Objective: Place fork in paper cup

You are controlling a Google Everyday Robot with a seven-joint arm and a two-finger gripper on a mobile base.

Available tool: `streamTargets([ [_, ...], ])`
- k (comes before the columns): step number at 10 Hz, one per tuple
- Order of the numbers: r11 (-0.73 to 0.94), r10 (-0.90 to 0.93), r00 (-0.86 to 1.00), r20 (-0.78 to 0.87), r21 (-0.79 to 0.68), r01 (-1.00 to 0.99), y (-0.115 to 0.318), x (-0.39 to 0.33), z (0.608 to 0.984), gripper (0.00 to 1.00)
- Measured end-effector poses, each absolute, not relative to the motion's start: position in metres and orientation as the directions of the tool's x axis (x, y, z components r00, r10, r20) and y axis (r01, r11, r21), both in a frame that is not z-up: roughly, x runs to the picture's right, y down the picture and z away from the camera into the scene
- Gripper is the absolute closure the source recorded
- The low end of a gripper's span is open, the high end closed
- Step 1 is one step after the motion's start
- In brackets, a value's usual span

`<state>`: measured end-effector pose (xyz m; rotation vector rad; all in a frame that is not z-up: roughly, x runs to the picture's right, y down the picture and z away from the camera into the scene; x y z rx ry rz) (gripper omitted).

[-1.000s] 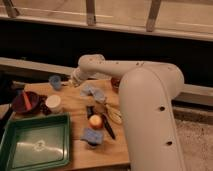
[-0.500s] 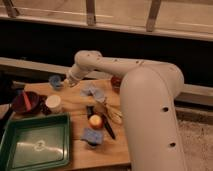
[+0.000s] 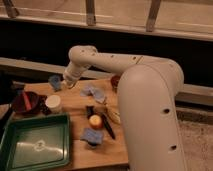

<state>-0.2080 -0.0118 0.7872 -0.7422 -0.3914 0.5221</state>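
Note:
The paper cup (image 3: 53, 103) is short, wide and cream-white, and stands upright on the left part of the wooden table (image 3: 75, 107). My gripper (image 3: 68, 83) is at the end of the white arm (image 3: 115, 62). It hovers above the table's back left, up and to the right of the paper cup and just right of the small blue cup (image 3: 54, 81). The fork does not show anywhere, neither on the table nor at the gripper.
A reddish-brown bowl (image 3: 26, 102) sits left of the paper cup. A green tray (image 3: 35, 145) lies at the front left. A black-handled knife (image 3: 103, 124), an orange object (image 3: 95, 121), pale utensils (image 3: 114, 115) and blue pieces (image 3: 94, 92) lie mid-table. The arm's big white body (image 3: 150, 115) covers the right side.
My gripper has moved a little left and up, closer to the blue cup and the paper cup. The things on the table have not moved.

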Motion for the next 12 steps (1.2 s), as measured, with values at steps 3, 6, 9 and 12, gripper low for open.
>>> streamTargets([
  [3,0.593,0.534,0.834,0.137,-0.765,-0.253,0.010,-0.213,0.782,1.00],
  [6,0.581,0.487,0.862,0.138,-0.789,-0.202,0.025,-0.228,0.779,1.00],
  [9,0.589,0.445,0.884,0.143,-0.790,-0.168,0.029,-0.239,0.781,1.00],
  [12,0.609,0.396,0.906,0.151,-0.782,-0.136,0.029,-0.253,0.783,1.00],
])
